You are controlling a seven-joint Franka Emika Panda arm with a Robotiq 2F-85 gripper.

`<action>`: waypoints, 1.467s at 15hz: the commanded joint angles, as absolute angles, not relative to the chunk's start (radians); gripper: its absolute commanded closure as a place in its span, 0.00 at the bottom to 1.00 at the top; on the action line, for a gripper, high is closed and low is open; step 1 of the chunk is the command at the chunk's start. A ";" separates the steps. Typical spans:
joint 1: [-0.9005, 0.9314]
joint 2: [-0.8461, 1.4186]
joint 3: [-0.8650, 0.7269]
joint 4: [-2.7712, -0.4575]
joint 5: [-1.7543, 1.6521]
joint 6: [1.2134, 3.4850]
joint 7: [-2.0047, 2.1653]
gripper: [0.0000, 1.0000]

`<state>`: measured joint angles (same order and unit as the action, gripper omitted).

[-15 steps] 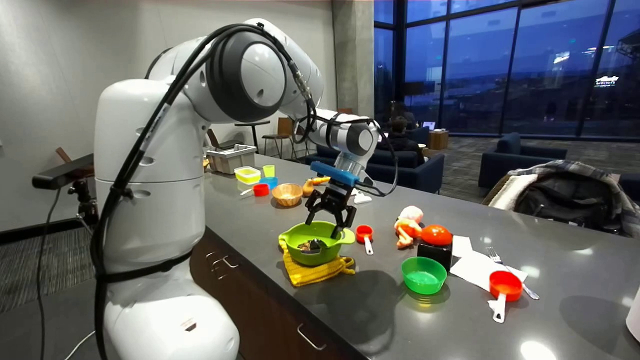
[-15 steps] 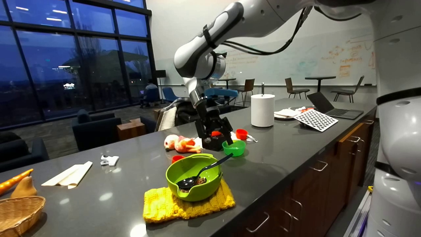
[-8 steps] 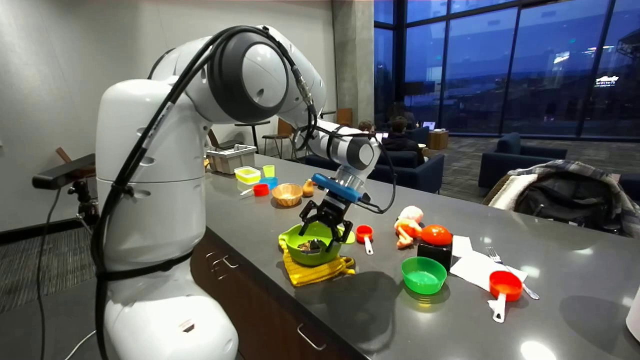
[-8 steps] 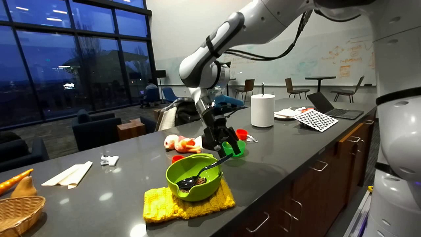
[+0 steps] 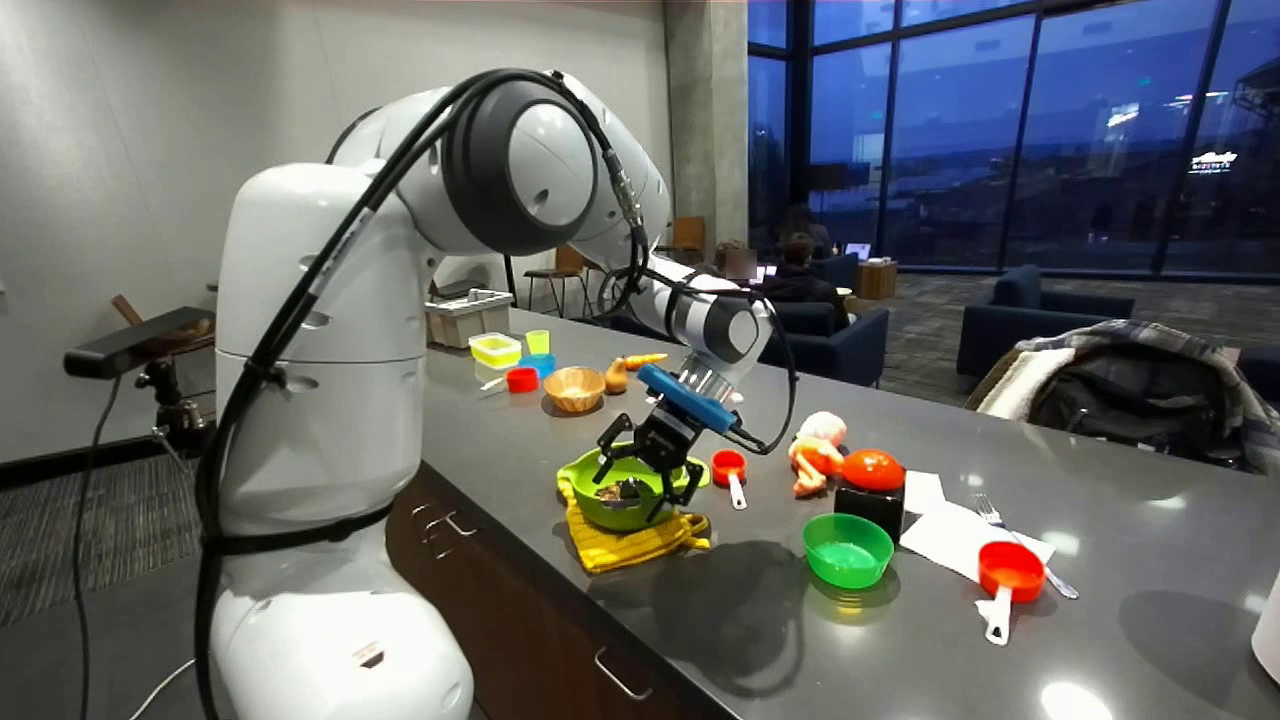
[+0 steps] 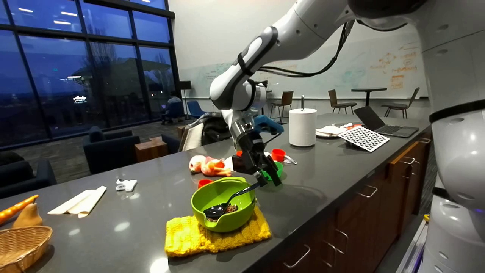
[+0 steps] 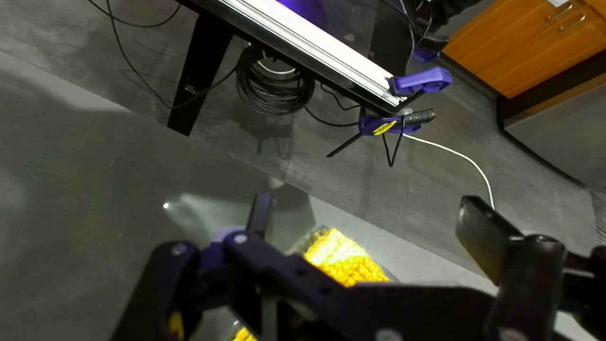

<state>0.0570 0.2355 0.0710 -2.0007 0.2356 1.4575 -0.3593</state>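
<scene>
On counter (image 6: pixel 151 204), one green bowl (image 6: pixel 238 219) set on yellow cloth (image 6: pixel 182 235), black spoon (image 6: pixel 216 210) leaning inside, not yet gripped; jaws spread wide, holding nothing, near the spoon's handle (image 6: pixel 247 189)

No characters are legible. In both exterior views, a lit white sign (image 5: pixel 1213 160) shows at the window (image 5: pixel 1100 200); it is lettered in two rows, too small to read. In an exterior view, the whiteboard (image 6: pixel 363 57) bears orange handwriting (image 6: pixel 409 56), indistinct. In the wrist view, a yellow label (image 7: pixel 385 127) is fixed on a purple clamp (image 7: pixel 368 125); any print is unreadable.
</scene>
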 commanded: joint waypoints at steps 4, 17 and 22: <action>0.042 0.306 0.087 -1.928 0.234 1.397 -0.420 0.00; 0.038 0.411 0.100 -1.775 0.213 1.300 -0.458 0.99; 0.037 0.437 0.099 -1.725 0.194 1.251 -0.446 0.99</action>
<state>0.0496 0.4162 0.0867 -1.7729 0.2211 1.3010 -0.4474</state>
